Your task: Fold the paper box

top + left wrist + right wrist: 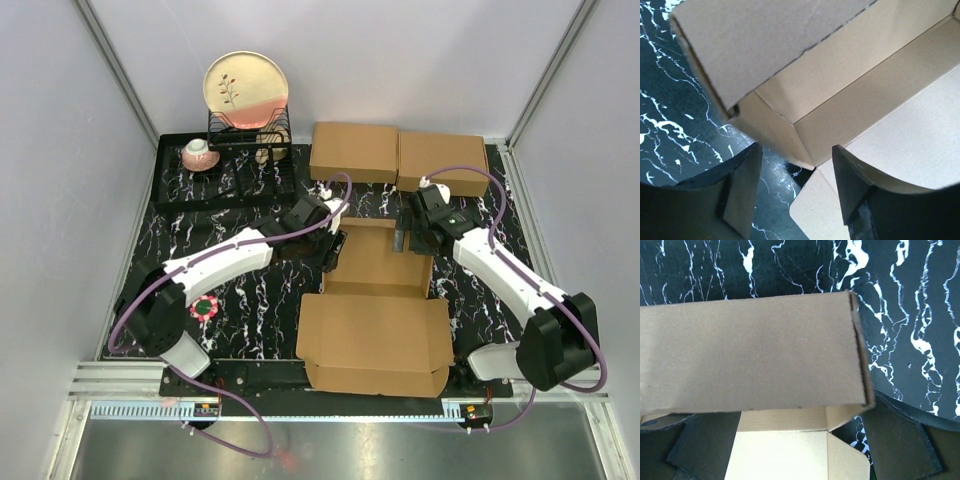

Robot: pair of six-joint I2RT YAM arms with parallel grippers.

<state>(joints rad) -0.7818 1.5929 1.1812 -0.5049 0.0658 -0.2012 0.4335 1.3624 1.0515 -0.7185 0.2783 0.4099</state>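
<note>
So the black white-veined marble-look worktop is carrying everything here. The plain brown corrugated-cardboard paper box is sitting from the middle of it down to the near edge. Its tray half is sitting in the middle with the side walls standing up, and the big lid panel is lying flat and poking just past the near edge.

Along the far edge, two flat brown cardboard boxes are lying side by side, well apart from the action. Over in the far left corner a black wire dish rack is holding a cream-and-pink round plate upright, with a small pink cup beside it.

The left gripper is hanging over the tray's left wall with its jaws apart, straddling a corner and clamping nothing. The right gripper is doing the same at the right wall, with its jaws spread wide and nothing between them.

My read is that the wall-raising step is wrapping up. The next move is probably getting under that flat lid at the near edge and swinging it over the tray. That'll need both arms, a low approach, and tabs going inside the walls without those walls flopping outward.
</note>
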